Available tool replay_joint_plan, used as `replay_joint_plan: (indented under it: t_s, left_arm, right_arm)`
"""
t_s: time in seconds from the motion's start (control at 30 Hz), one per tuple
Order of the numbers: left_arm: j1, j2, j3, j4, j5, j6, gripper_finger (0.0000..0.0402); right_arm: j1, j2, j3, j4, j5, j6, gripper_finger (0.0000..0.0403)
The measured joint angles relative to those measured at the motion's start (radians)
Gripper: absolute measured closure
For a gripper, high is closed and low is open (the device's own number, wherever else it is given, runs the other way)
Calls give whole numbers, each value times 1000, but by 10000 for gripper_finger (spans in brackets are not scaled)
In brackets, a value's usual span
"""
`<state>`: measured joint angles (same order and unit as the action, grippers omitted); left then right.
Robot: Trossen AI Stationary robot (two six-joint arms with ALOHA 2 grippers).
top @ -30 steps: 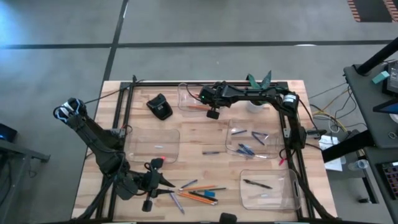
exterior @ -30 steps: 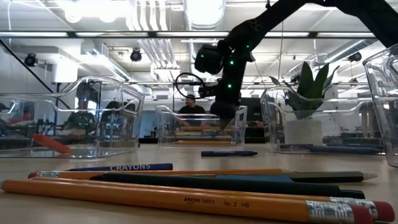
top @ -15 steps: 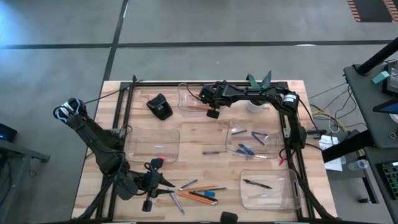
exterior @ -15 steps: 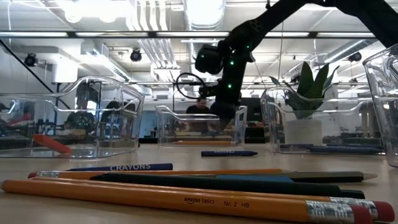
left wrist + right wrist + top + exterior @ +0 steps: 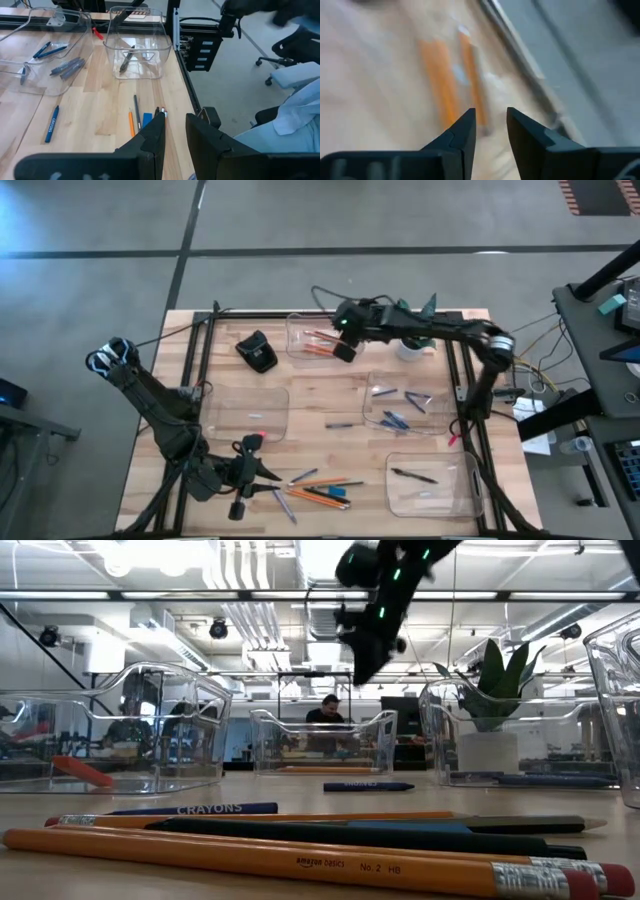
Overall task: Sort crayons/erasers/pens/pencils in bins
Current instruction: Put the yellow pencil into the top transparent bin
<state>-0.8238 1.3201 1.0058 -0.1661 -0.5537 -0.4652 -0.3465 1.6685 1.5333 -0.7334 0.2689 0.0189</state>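
Risen clear of the far bin (image 5: 300, 330) and parted, empty, the right gripper (image 5: 345, 348) leaves pencils (image 5: 320, 342) inside, while remaining pencils (image 5: 322, 482) lie crosswise nearer the waiting, slightly parted left gripper (image 5: 262, 470).

orange pencils (image 5: 318, 340) in far bin (image 5: 296, 325)

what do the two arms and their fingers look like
Both arms are dark, jointed and slim. The right arm has a pale silvery joint near its elbow and small green lights by its wrist, seen in the low view too; a thin dark cable loops above it. The left arm has a white-ringed joint near its elbow. Each gripper has two flat black fingers with angled tips.
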Motion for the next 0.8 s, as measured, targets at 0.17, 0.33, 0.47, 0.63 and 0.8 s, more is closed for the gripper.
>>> replay_joint_plan:
  t_s: [0.17, 0.33, 0.47, 0.63, 0.8]
  left_arm:
    - [0, 9, 0, 4, -21, 0, 340]
    - [0, 52, 0, 3, -42, 0, 340]
    - [0, 96, 0, 26, -56, 1, 340]
    - [-3, 124, 7, 56, -58, 1, 340]
    - [-8, 117, 7, 79, -58, 2, 340]
  right_arm:
    - [94, -109, -13, 3, -317, 148, 309]
    - [280, -126, -49, 1, -331, 232, 310]
    - [448, -90, -72, 13, -329, 306, 310]
    - [634, 6, -73, 66, -324, 349, 310]
    - [751, 129, -66, 184, -322, 349, 310]
